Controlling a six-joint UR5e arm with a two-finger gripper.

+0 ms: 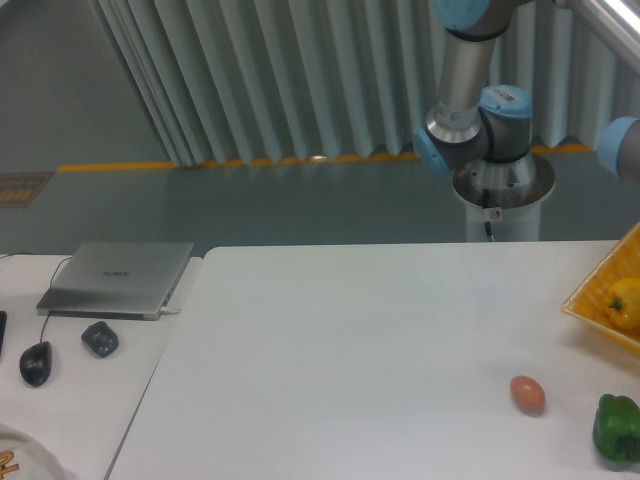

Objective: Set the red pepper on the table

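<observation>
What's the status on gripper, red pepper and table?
Gripper out of frame past the right edge. Red pepper not in view. Table bare mid-surface; brown egg, green pepper and yellow basket sit along its right side.

A small mark sits on the lid of the closed laptop (117,276) and another on the blue cap of the arm's joint (507,100), both too blurred to read.

Right frame edge crops the yellow basket (598,305), the yellow pepper (626,303) inside it, and the green bell pepper (617,428). The arm (478,110) exits frame; its gripper lies outside view.
</observation>
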